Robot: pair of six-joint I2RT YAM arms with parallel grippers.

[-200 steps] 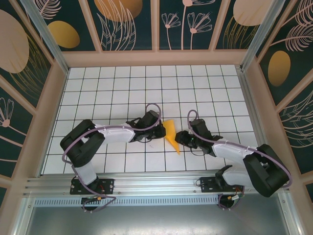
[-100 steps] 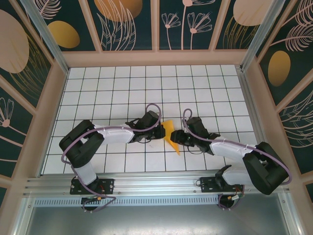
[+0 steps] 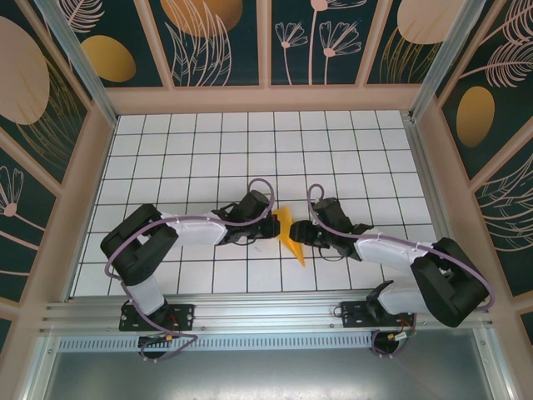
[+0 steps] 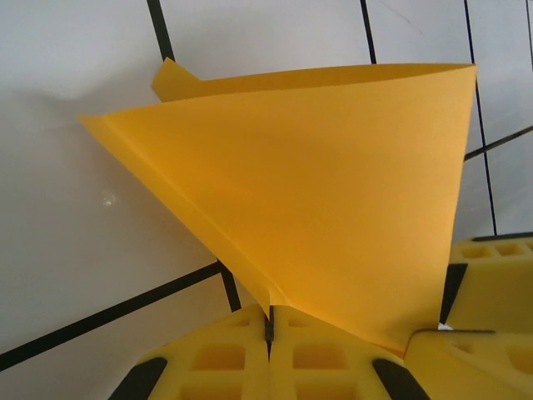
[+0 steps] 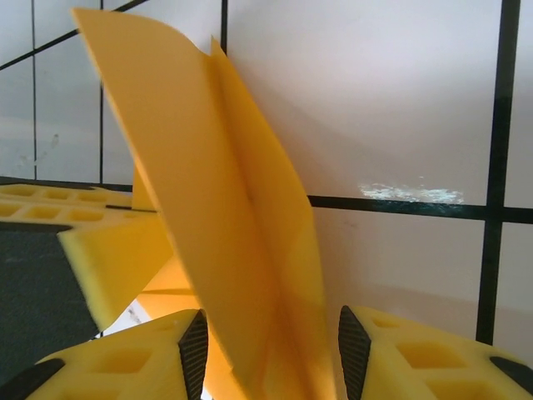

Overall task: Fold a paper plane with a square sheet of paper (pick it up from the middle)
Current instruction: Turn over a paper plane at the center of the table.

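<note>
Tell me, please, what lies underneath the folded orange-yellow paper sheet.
The white tabletop with black grid lines shows around the folded orange-yellow paper sheet, which stands upright, pinched in the left tool. The tiles directly beneath are covered.

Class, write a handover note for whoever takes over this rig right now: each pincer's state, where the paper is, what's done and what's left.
Left pincer: shut on the paper, pinching a folded edge.
Right pincer: open, pads either side of the paper.
Paper: creased into a pointed shape, between the two arms over the table.
Done: early folds. Left: probably flattening and the remaining folds.
</note>
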